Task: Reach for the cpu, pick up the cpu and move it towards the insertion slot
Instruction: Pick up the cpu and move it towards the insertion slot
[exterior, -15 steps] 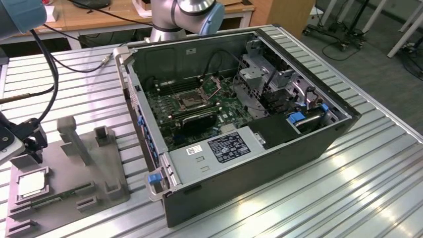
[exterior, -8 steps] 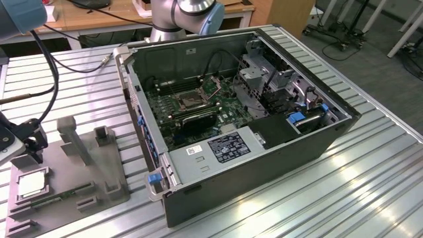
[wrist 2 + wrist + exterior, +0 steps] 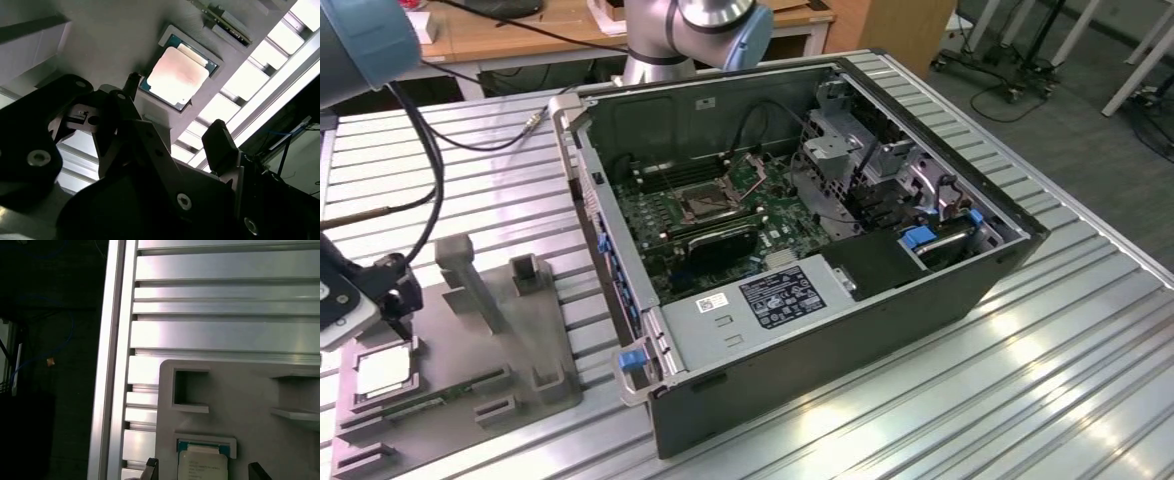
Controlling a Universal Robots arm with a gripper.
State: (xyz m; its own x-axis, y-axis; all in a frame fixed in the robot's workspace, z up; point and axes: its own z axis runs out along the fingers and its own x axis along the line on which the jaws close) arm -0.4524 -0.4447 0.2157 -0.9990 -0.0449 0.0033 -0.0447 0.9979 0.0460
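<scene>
"While you hung over that end, how far had the job got?"

"The reach was nearly finished, I judged, and nothing more. At the exterior view's left, over the fixture (image 3: 494,425) corner nearest the tabletop (image 3: 1067,390) edge, my claw (image 3: 174,102) hovered with its jaws wide apart and empty. In both wrist views my fingers (image 3: 217,135) straddled the cpu (image 3: 178,75) from above without touching it. It lay flat in its square recess, pale face up, not yet gripped or lifted."

"And the insertion slot?"

"The insertion slot (image 3: 700,205) sat well apart, further right, on the green board inside the open computer case (image 3: 854,310). So the whole carry was left."

"How much room was there?"

"It was tight on the outer side, where the tabletop edge ran just beside the fixture with dark floor beyond. Moving right, the upright posts (image 3: 464,268) stood near the cpu on the fixture, then came the case's raised wall (image 3: 591,190). I reckoned both wanted height to pass. Black cables (image 3: 754,125) and a metal cage (image 3: 841,150) crowded the slot's far side. Past the case, bare slats ran to the far edge."
</scene>
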